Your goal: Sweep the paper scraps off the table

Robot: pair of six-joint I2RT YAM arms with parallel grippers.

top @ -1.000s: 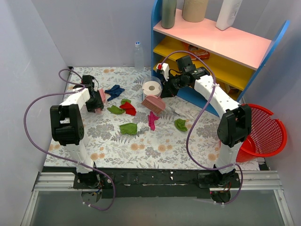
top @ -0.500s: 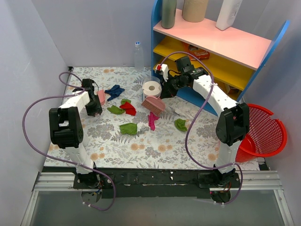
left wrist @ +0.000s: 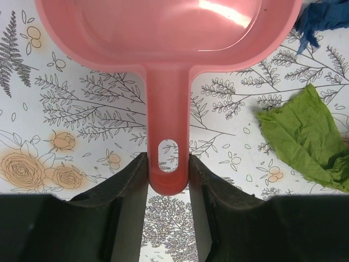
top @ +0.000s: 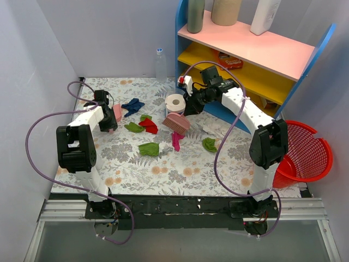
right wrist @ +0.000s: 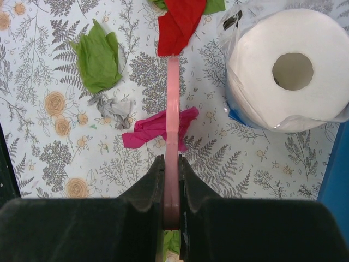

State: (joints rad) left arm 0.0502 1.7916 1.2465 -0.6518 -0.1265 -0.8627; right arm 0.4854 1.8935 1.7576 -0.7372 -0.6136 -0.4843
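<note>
My left gripper (top: 105, 113) is shut on the handle of a pink dustpan (left wrist: 163, 38), which lies on the table (top: 180, 170) at the left; the handle (left wrist: 168, 158) sits between my fingers. My right gripper (top: 192, 103) is shut on the thin handle (right wrist: 172, 131) of a pink brush (top: 177, 122), whose head is over the table's middle. The paper scraps lie between them: dark blue (top: 132, 105), green (top: 133, 127), red (top: 148, 125), green (top: 148, 148), magenta (top: 176, 140), green (top: 209, 144). The right wrist view shows the red (right wrist: 180, 24), green (right wrist: 99, 54), whitish (right wrist: 112, 106) and magenta (right wrist: 150, 132) scraps.
A white paper roll in a blue cup (top: 175, 102) stands just behind the brush. A clear bottle (top: 160, 65) stands at the back. The blue shelf (top: 256, 60) rises at the back right. A red basket (top: 305, 153) sits off the table's right edge.
My right gripper has moved a little to the left with the brush. The left gripper and dustpan have barely shifted. The scraps lie as before.
</note>
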